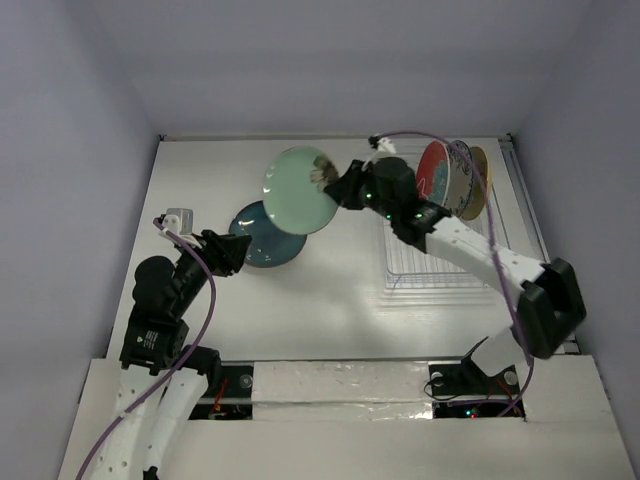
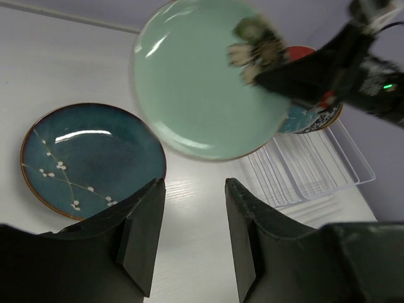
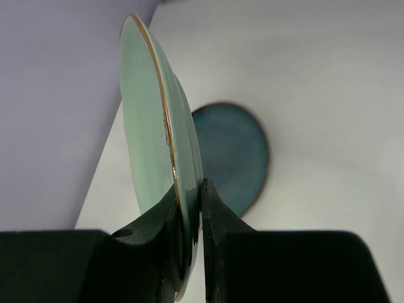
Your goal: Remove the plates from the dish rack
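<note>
My right gripper (image 1: 338,184) is shut on the rim of a pale green plate (image 1: 299,189) and holds it up in the air, tilted, left of the dish rack (image 1: 440,262). In the right wrist view the green plate (image 3: 150,126) stands edge-on between the fingers (image 3: 165,211). Below it, flat on the table, lies a dark teal plate (image 1: 262,244) with a white blossom pattern (image 2: 93,158). My left gripper (image 2: 196,189) hovers over the table at the teal plate's near edge, open and holding nothing. A red plate (image 1: 433,170), a blue-rimmed white one (image 1: 461,185) and a tan one (image 1: 482,183) stand upright in the rack.
The white wire rack (image 2: 309,165) sits at the right of the table with its near slots bare. White walls close in the table at the left, back and right. A purple cable (image 1: 205,300) loops along my left arm.
</note>
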Motion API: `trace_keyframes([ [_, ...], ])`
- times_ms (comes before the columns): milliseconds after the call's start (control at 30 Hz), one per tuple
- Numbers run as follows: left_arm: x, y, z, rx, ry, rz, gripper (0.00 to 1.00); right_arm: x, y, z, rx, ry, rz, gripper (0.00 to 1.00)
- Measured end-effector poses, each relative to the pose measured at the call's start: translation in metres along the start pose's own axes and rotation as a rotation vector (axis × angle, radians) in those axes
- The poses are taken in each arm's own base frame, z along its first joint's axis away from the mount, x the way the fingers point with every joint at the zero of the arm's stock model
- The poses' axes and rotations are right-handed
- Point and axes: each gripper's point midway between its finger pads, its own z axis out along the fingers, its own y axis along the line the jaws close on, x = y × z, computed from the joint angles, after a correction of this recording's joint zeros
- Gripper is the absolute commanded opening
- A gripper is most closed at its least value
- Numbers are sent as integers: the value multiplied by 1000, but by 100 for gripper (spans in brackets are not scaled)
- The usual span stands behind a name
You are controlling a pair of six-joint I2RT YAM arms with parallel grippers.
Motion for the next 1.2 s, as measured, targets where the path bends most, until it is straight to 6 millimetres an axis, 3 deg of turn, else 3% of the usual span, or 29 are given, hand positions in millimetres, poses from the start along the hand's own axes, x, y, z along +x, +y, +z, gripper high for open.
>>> trace_keyframes([
  [167,0,0,0,-1,0,0,39,99,11,55,-59,209,137,0],
  [267,0,0,0,0,0,0,39,141,2,72,-38,289,203,0],
  [333,0,0,0,0,0,0,39,158,-4,80,-25,318,242,0],
  [467,0,0,0,0,0,0,39,176,-12,93,-5,331,298,1],
  [633,0,0,0,0,0,0,40,198,-22,105,24,353,329,9],
  [733,-1,1,0,-6,-3,-1,40,209,-26,111,40,369,351,22],
  [767,-1,2,0,-6,-3,-1,40,211,-26,112,42,372,359,30],
  [867,-1,2,0,-7,-4,-1,40,208,-21,116,30,361,364,47],
  [900,-1,2,0,-7,-4,-1,40,206,-19,117,25,358,364,62],
  [1000,-1,2,0,-7,-4,-1,40,205,-16,117,25,354,333,86],
  [1100,-1,2,0,-6,-3,-1,40,207,-18,117,53,353,269,99],
  [1200,-1,1,0,-5,-3,-1,40,205,-18,117,95,356,181,100],
])
